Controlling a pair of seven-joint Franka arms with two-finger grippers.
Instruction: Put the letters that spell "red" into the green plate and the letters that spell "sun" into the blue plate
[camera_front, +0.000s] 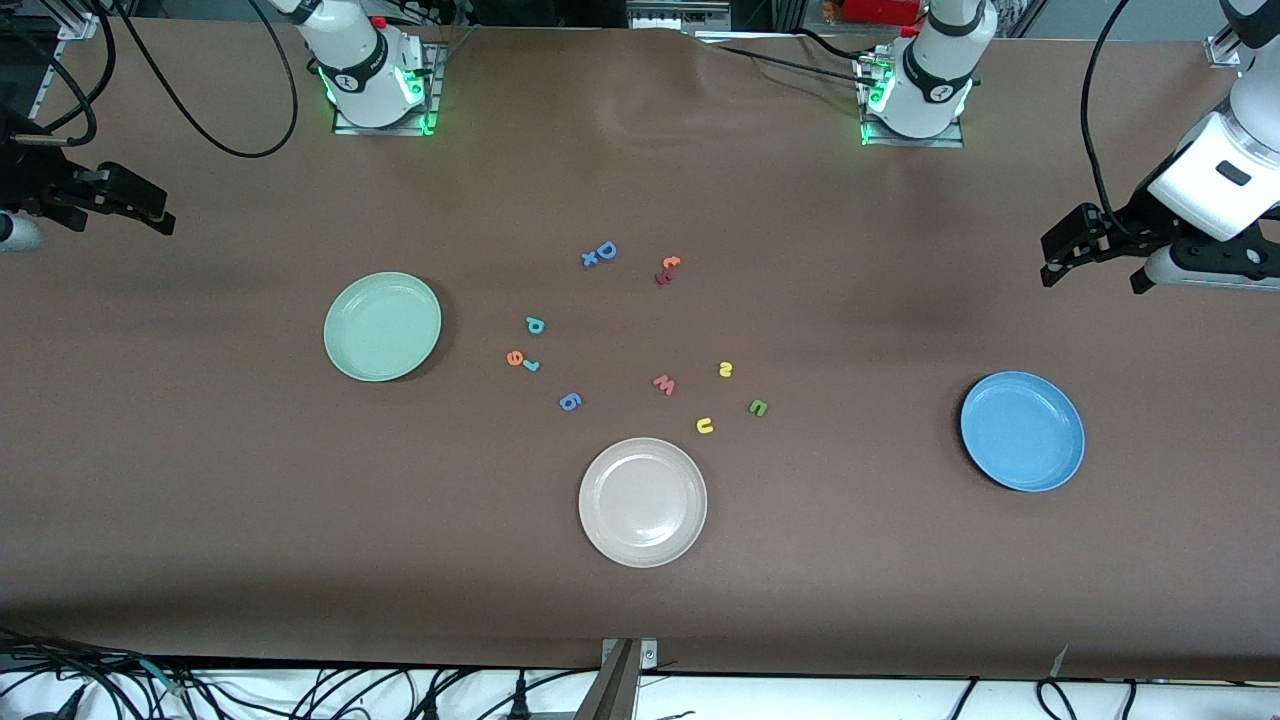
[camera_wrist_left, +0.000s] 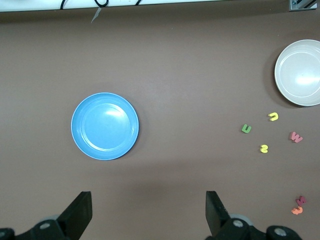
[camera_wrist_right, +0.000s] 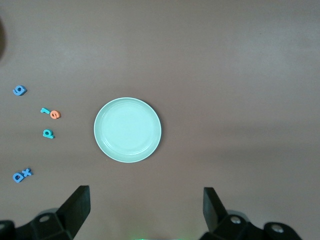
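Both pincers, left pincer (camera_front: 1095, 262) and right pincer (camera_front: 120, 205), hang wide open, empty, at frame edges; we judge the tiny teal foam letter "d" (camera_front: 535, 325) light, squashy, best pinched across its flat edges.

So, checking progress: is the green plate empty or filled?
Empty. The green plate shows bare in the front and right wrist views.

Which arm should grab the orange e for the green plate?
Probably the right arm. Its open right gripper waits at the green plate's end, and the orange e lies beside that plate.
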